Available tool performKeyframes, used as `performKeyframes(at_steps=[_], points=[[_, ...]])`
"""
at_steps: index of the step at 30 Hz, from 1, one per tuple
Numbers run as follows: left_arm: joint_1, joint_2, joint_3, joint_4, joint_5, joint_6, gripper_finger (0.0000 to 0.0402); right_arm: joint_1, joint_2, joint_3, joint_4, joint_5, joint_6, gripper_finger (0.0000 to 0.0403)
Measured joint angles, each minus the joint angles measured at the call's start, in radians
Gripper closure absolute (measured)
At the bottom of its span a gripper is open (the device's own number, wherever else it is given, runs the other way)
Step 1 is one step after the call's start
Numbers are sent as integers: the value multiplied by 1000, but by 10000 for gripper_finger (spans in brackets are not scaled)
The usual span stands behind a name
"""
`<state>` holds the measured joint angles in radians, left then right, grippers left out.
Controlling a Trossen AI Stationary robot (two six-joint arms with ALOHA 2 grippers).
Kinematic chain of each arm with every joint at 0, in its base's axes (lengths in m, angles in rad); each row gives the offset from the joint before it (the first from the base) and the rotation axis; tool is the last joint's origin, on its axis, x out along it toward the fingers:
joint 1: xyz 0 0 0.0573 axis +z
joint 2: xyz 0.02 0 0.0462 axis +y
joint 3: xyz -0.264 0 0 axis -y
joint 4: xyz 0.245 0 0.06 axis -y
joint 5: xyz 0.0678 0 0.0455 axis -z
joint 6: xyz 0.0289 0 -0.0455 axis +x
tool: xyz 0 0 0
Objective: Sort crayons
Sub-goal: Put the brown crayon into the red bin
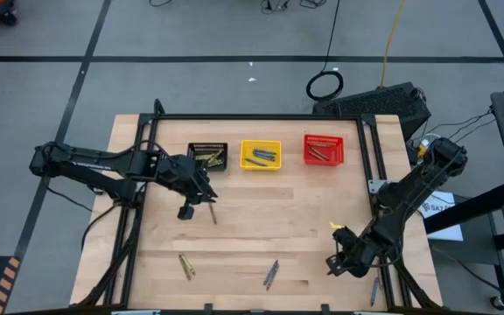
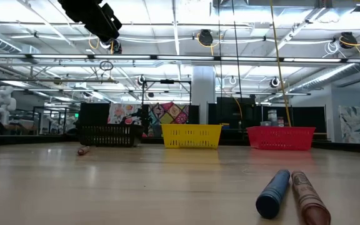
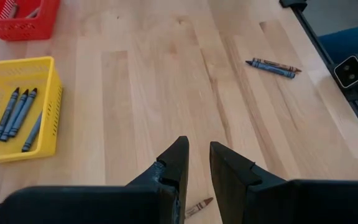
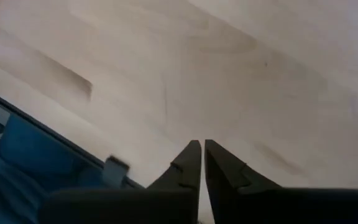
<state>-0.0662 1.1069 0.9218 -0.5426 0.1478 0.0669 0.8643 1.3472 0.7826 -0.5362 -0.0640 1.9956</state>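
A pale wooden table (image 1: pixel 261 227) holds three little baskets in a row at the far side: black (image 1: pixel 207 157), yellow (image 1: pixel 261 155) and red (image 1: pixel 324 150); from above, each has crayons inside; the low view shows only their mesh walls. The left tool (image 3: pixel 199 163) hangs above the table near the black basket, its fingers a little apart and holding nothing; a brownish-red crayon (image 3: pixel 199 207) lies right under it. The right tool (image 4: pixel 202 157) sits low at the near right corner, fingers almost touching, nothing between them. The low view shows a blue crayon (image 2: pixel 274 194) touching a brownish-red one (image 2: pixel 308 196); an olive-yellow crayon (image 1: pixel 185 266) lies near the front edge.
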Motion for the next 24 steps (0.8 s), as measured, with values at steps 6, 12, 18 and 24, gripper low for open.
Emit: performKeyframes(at_steps=[6,12,18,24], points=[[0,0,0,0,0,0,333,15,0,0,-30,-75,35,399],[0,0,0,0,0,0,333,20,0,0,-108,-206,35,402],[0,0,0,0,0,0,333,33,4,0,-122,-228,34,402],[0,0,0,2,0,0,333,39,77,-8,-171,-373,12,403]])
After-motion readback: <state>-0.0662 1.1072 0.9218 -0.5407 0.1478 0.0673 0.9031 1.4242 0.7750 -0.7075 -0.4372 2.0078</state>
